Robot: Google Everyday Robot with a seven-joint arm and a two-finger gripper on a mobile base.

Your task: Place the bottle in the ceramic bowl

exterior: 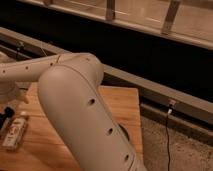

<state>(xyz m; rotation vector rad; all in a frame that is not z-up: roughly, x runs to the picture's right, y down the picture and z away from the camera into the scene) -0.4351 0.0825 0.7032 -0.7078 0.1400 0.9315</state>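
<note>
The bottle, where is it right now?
In the camera view, the bottle lies on the wooden table at far left, just below the gripper, beside the arm.
</note>
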